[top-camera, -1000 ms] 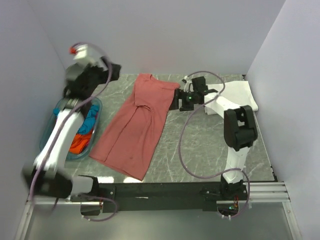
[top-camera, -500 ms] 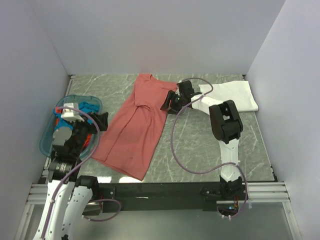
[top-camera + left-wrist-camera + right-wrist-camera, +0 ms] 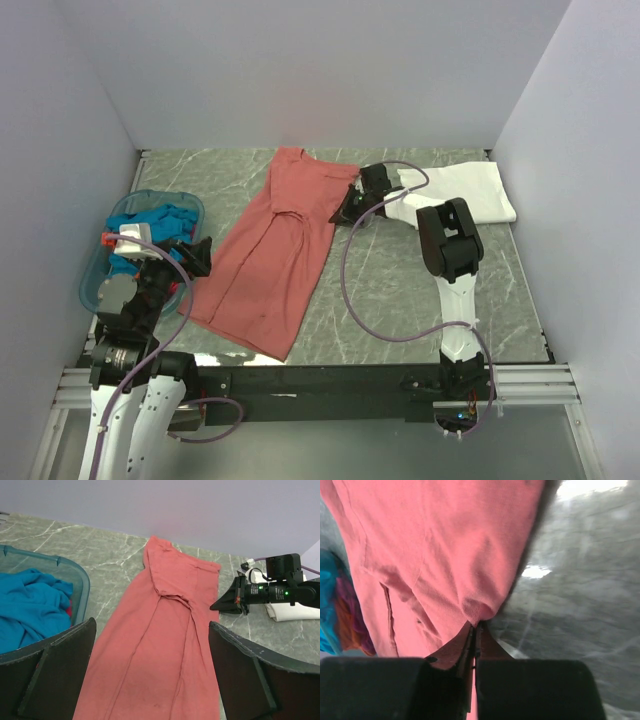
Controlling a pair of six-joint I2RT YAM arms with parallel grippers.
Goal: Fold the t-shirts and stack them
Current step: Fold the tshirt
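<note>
A dusty-red t-shirt (image 3: 268, 250) lies half folded lengthwise on the marble table, slanting from back centre toward the front left. My right gripper (image 3: 343, 213) is low at its right sleeve edge and shut on a pinch of that red cloth (image 3: 480, 611). The left wrist view shows the same gripper (image 3: 214, 607) touching the shirt (image 3: 165, 645). My left gripper (image 3: 196, 254) hangs open beside the basket, above the shirt's front-left part, with nothing between its fingers (image 3: 75, 645). A folded white t-shirt (image 3: 470, 190) lies at the back right. A teal-blue t-shirt (image 3: 165, 218) sits in the basket.
The translucent blue basket (image 3: 92, 265) stands at the left edge, its rim (image 3: 82, 577) close to my left gripper. White walls close in the table on three sides. Bare marble (image 3: 400, 290) lies right of the red shirt.
My left arm swung down from high at the back left to beside the basket. My right gripper moved down onto the red shirt's sleeve edge and shut on it.
</note>
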